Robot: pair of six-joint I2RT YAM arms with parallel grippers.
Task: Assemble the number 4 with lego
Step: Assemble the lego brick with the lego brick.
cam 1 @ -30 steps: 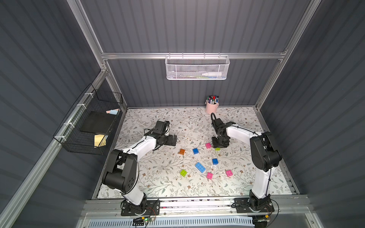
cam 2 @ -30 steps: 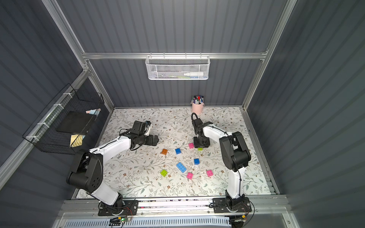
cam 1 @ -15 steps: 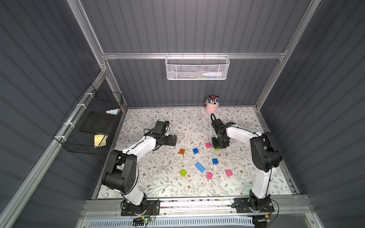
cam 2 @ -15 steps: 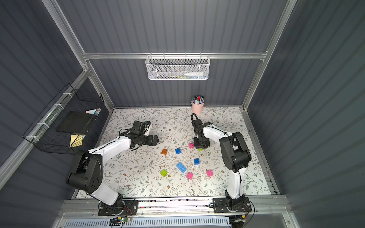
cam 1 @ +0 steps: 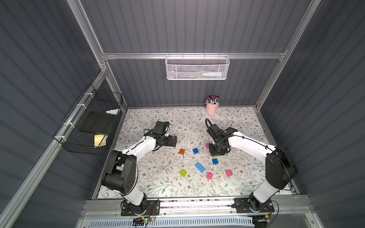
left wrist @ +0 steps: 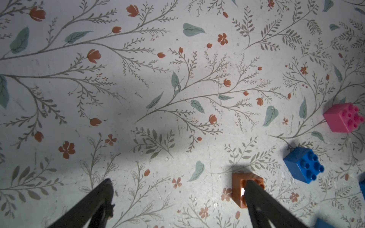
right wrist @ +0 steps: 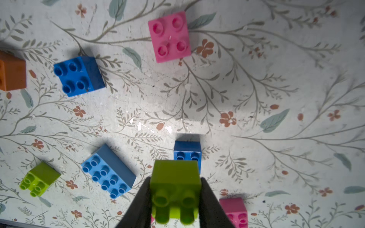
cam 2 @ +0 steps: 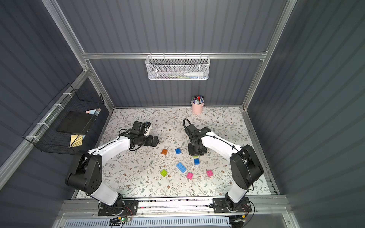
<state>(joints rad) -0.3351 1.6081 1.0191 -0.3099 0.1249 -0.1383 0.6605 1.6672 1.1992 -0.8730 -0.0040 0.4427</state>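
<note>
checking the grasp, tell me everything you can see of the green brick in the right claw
The green brick is a square lime block of smooth plastic; four hollow studs face the wrist camera. The right claw is shut on it, black fingers pressing two opposite walls. A dark blue brick and a pink brick lie close by. It is clear of the floral mat. In both top views only a lime sliver shows by the claw.
</note>
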